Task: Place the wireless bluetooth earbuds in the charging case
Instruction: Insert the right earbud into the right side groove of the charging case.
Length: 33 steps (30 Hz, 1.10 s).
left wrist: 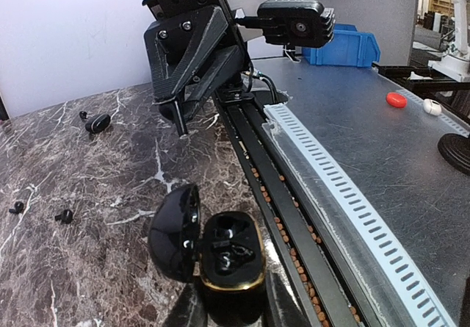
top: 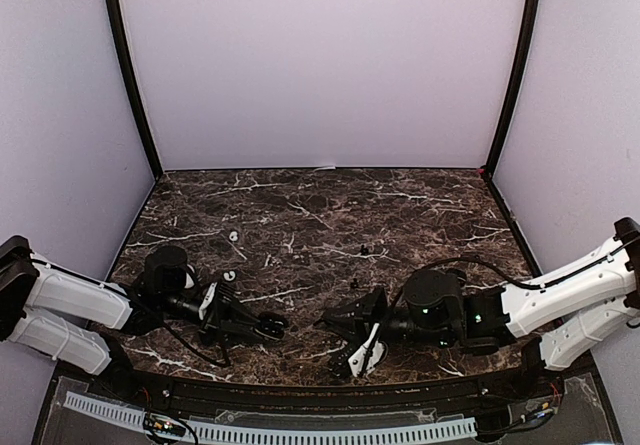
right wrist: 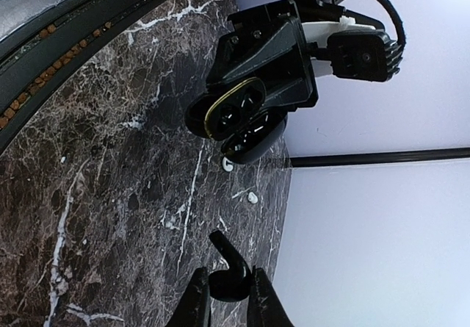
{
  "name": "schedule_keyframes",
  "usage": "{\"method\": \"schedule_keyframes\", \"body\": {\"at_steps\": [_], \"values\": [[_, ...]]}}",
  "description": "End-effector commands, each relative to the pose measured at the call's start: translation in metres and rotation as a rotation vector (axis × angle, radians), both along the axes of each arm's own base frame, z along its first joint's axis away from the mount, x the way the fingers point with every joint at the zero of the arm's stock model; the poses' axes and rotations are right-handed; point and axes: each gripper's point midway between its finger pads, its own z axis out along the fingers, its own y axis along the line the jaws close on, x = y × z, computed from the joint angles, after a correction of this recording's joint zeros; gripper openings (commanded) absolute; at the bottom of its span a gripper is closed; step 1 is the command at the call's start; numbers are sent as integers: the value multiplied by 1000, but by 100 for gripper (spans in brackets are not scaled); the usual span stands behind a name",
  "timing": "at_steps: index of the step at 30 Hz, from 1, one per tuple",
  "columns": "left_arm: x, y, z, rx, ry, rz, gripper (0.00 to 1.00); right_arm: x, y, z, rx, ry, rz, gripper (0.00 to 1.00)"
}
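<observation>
The charging case (left wrist: 232, 255) is black with a gold rim. It lies open, its lid (left wrist: 174, 231) swung to the left, and my left gripper (left wrist: 231, 301) is shut on its lower end. In the top view the case (top: 272, 321) sits low over the marble near the front. My right gripper (right wrist: 228, 275) is shut on a black earbud (right wrist: 230, 277), its stem pointing away toward the case (right wrist: 235, 111). The two grippers face each other a short gap apart, the right gripper (top: 325, 322) to the right of the case. Two white earbuds (right wrist: 228, 164) (right wrist: 252, 197) lie on the marble beyond.
Loose black earbuds (left wrist: 97, 123) (left wrist: 64, 214) (left wrist: 17, 206) lie on the marble table (top: 300, 205) behind the grippers. The white earbuds (top: 232, 235) (top: 229, 276) are at mid-left. A black rail and a white slotted strip (left wrist: 330, 173) run along the near edge. Walls enclose three sides.
</observation>
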Motion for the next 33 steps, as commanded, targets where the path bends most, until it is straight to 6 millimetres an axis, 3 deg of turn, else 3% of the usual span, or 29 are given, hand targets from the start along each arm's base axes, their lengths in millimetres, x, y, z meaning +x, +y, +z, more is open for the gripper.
{"method": "schedule_keyframes", "body": {"at_steps": [1,17,22,29,33], "values": [[-2,0,7,-19,-23,-25,0,-14,16,22,60,-29,75,12],[-2,-1,5,-19,-12,-22,0,-23,26,16,42,-34,110,11],[5,-2,2,4,-28,22,0,-15,34,21,39,202,-21,12],[15,1,4,-1,-99,102,0,7,31,-1,-67,557,-348,12],[17,3,6,-11,-138,129,0,8,22,-15,-122,724,-476,12]]}}
